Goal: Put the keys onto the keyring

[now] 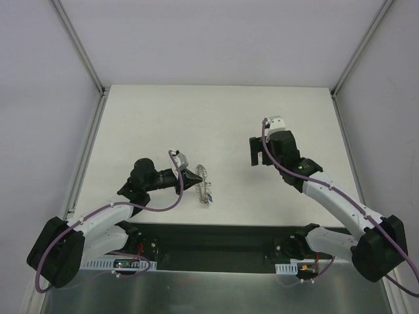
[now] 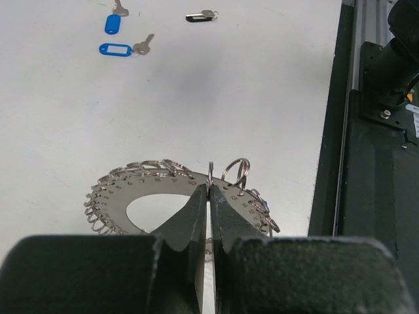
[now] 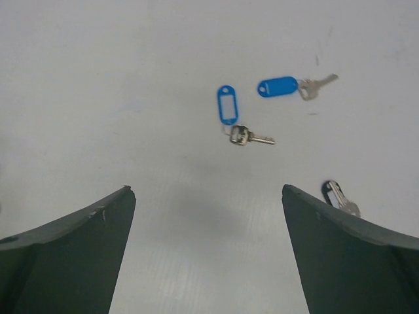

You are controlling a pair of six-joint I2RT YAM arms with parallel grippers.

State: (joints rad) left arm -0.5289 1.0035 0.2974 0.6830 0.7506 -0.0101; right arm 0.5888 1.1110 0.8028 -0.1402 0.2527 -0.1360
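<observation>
Keyring (image 2: pixel 157 183) in left gripper (image 2: pixel 208 190); keys (image 3: pixel 245 136) loose

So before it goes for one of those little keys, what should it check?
1. Left gripper shut on the keyring: ok.
2. Right gripper open: ok.
3. Windowed blue-tag key and solid blue-tag key lying apart on the table: ok.
4. Black-headed key fully in sight: not ok, the right finger hides part.
5. A key centred in the right gripper's gap: not ok.
6. Any key already on the keyring: yes, it seems.
</observation>
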